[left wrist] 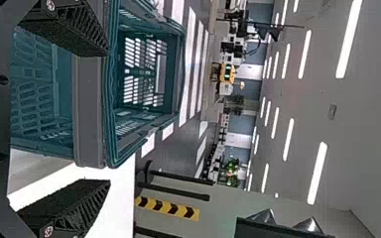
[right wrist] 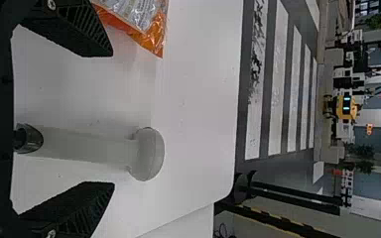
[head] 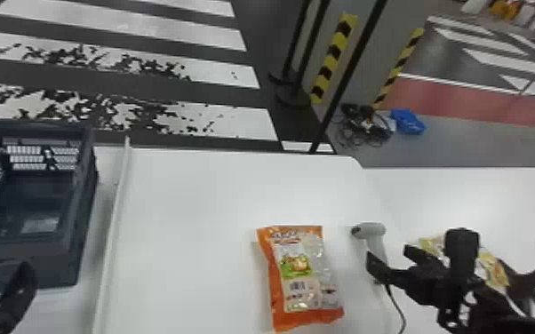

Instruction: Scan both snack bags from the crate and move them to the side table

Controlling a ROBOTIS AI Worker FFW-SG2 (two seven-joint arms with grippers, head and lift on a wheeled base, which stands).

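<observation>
Crate (head: 22, 247), dark, on the left. Orange snack bag (head: 298, 266), one, lying flat on the white bench (head: 191, 208). Grey handheld scanner (head: 370, 231), just beside it. Yellow snack bag (head: 495, 268), one, on the side table (head: 502, 191), partly hidden. Left gripper (head: 15, 291), near crate; right gripper (head: 393, 260), at scanner: both with fingers apart, empty.

Head view: looks forward and down from above the table (head: 182, 213). Left wrist view: close by the crate (head: 57, 264) at left, facing far floor stripes (head: 240, 124). Right wrist view: near the scanner (head: 373, 230) (head view shares both), facing likewise.
</observation>
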